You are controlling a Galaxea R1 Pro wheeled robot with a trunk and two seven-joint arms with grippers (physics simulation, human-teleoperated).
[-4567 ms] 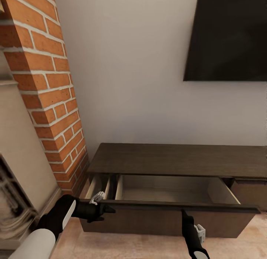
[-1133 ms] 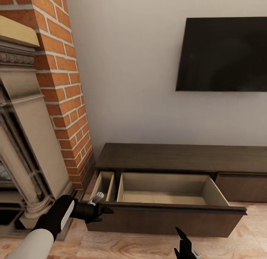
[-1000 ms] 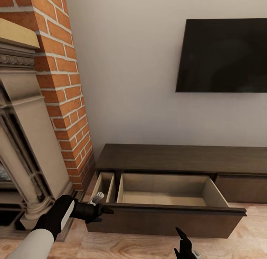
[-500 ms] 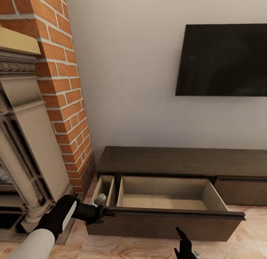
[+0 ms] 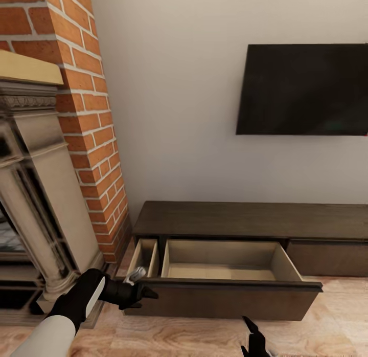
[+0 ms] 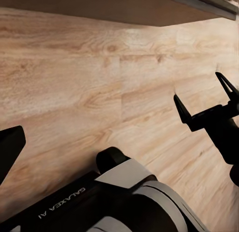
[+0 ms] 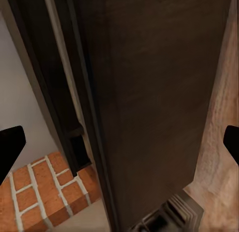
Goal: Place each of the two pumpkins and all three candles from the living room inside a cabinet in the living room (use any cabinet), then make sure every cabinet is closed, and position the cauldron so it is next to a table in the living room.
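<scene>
The cabinet (image 5: 245, 221) stands against the wall just beside the brick chimney (image 5: 87, 121), below the dark screen (image 5: 306, 88). Its wide drawer (image 5: 225, 267) is pulled out, pale inside and bare as far as I can see; a narrow drawer (image 5: 144, 255) beside it is out too. The left hand (image 5: 140, 290) hovers near the wide drawer's front corner, fingers apart, holding nothing. The right hand (image 5: 253, 339) hangs low before the drawer front, also spread and empty. My guess: the drawers are ready, and fetching pumpkins and candles comes next.
</scene>
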